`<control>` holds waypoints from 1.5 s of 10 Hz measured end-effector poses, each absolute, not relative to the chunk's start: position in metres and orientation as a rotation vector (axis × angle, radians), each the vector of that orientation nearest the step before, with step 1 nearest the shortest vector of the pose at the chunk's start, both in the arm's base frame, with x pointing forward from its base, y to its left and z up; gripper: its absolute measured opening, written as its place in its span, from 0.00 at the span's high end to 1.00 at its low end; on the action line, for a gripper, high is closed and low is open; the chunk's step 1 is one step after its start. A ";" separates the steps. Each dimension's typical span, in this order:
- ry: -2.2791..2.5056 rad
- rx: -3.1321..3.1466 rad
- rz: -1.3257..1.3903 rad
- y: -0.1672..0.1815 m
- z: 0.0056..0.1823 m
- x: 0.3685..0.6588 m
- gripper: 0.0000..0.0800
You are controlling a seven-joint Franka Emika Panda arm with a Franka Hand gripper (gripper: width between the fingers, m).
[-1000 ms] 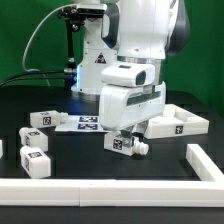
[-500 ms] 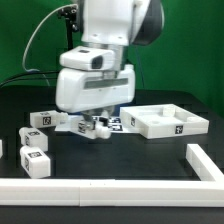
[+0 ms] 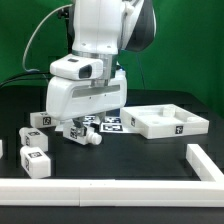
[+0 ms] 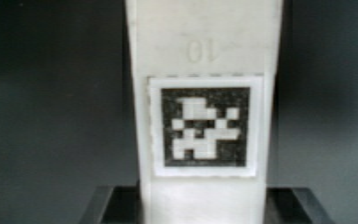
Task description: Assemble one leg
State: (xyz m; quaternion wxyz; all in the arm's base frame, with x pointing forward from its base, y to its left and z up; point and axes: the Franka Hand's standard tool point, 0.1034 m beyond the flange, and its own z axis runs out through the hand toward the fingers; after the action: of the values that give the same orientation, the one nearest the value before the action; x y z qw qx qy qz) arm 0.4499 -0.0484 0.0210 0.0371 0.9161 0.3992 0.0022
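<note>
My gripper (image 3: 80,128) is shut on a white leg (image 3: 83,133) with a black-and-white tag, and holds it just above the table, left of centre in the exterior view. In the wrist view the leg (image 4: 202,100) fills the middle, its tag facing the camera, with the dark fingers (image 4: 119,205) on either side of its near end. Three more legs lie at the exterior view's left: one (image 3: 42,120) behind, one (image 3: 33,138) in the middle, one (image 3: 35,161) nearest. The large flat white rimmed panel (image 3: 170,122) lies to the right.
The marker board (image 3: 108,122) lies behind the held leg, partly hidden by the arm. A white wall (image 3: 100,187) runs along the front of the table, with an upright piece (image 3: 205,162) at the right. A green backdrop stands behind.
The arm has carried the leg toward the exterior view's left, from in front of the panel to near the loose legs, uncovering the panel.
</note>
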 end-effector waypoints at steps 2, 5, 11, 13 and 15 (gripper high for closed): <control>1.225 2.812 0.006 -0.048 0.021 0.450 0.38; 1.073 2.892 -0.022 -0.024 0.039 0.435 0.20; 0.898 2.976 -0.024 0.051 0.038 0.405 0.19; 0.902 2.976 -0.027 0.052 0.038 0.403 0.19; 0.806 3.021 0.010 0.056 0.037 0.369 0.19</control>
State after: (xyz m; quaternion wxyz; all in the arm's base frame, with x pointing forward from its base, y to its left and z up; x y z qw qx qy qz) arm 0.3692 0.0564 0.0373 0.0074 0.9662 0.2576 0.0031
